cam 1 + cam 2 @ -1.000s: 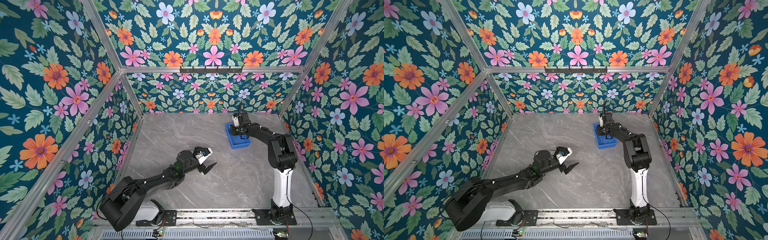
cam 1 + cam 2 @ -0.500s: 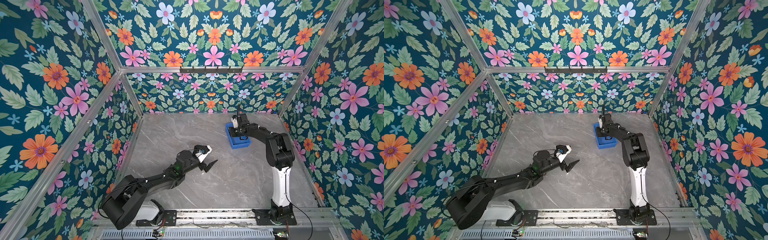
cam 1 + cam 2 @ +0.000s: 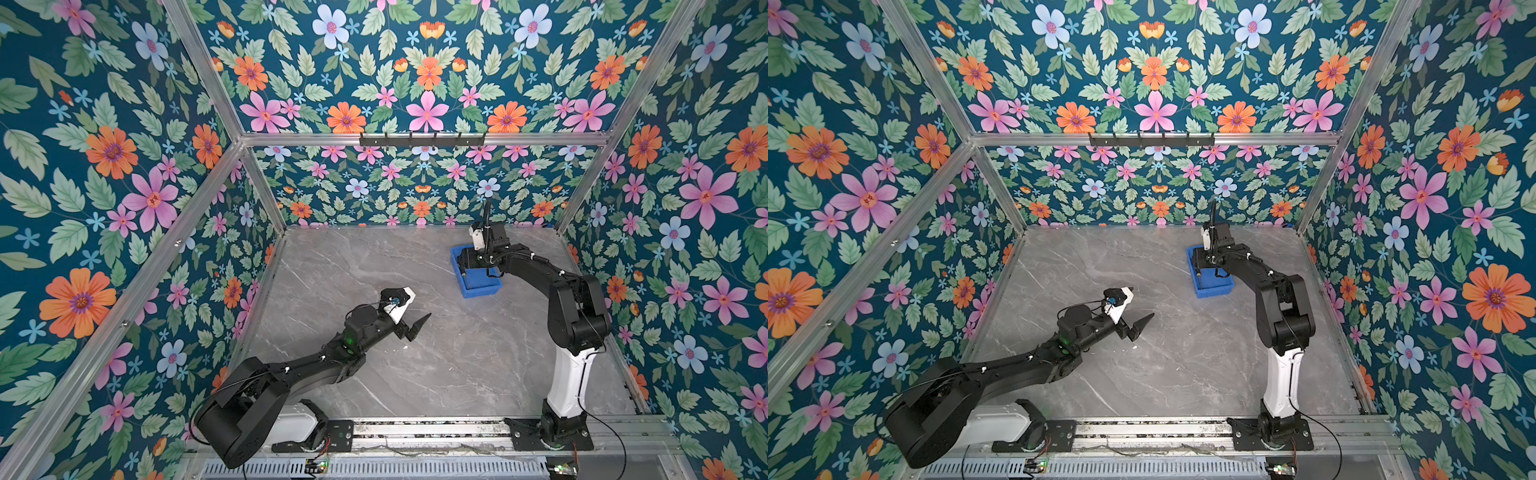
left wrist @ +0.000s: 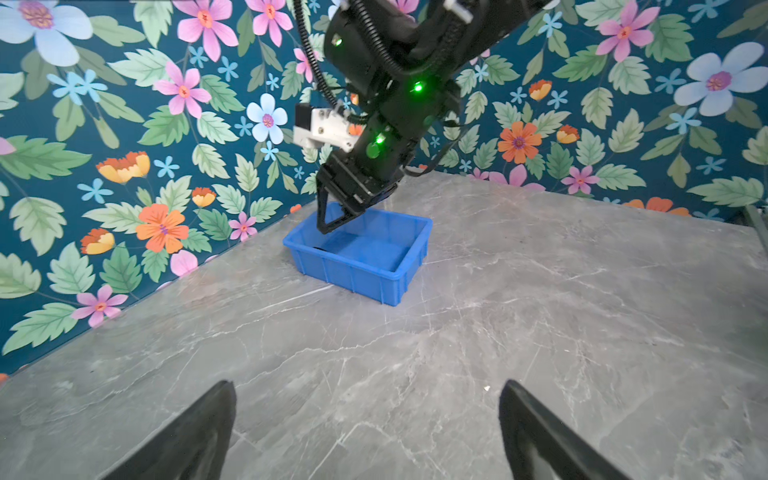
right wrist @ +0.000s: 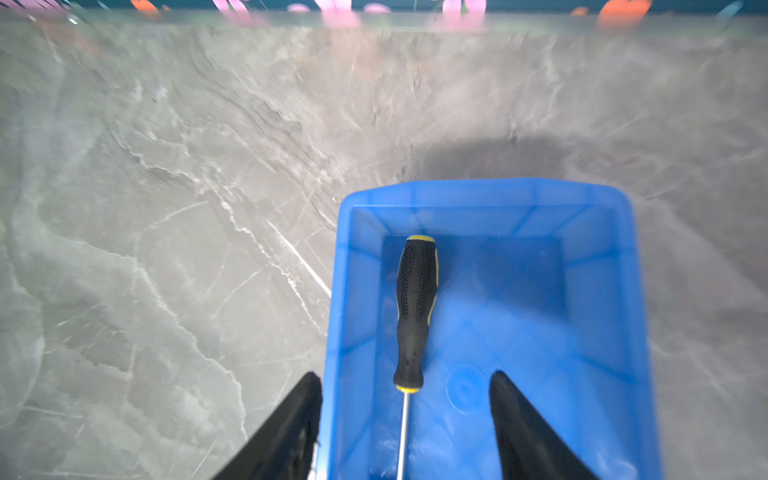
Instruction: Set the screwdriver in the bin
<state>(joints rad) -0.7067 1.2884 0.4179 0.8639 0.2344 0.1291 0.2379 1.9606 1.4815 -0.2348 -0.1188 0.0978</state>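
Observation:
The screwdriver [image 5: 415, 307], black-handled with yellow trim and a thin silver shaft, lies flat on the floor of the blue bin [image 5: 478, 189], along one long wall. My right gripper [image 5: 403, 374] hangs just above it, open, touching nothing. One finger is over the bin wall and the other is inside. In both top views the bin [image 3: 482, 293] [image 3: 1214, 291] sits at the back right with the right gripper [image 3: 467, 266] over its far end, hiding the screwdriver. My left gripper [image 3: 415, 326] [image 4: 368, 384] is open and empty above mid-table.
The grey marble tabletop [image 3: 457, 361] is walled by floral panels on three sides. The back wall stands close behind the bin. The left wrist view shows the right arm [image 4: 386, 124] leaning down into the bin [image 4: 357, 274].
My right gripper has gone from shut to open over the bin's far end. The left arm has hardly moved.

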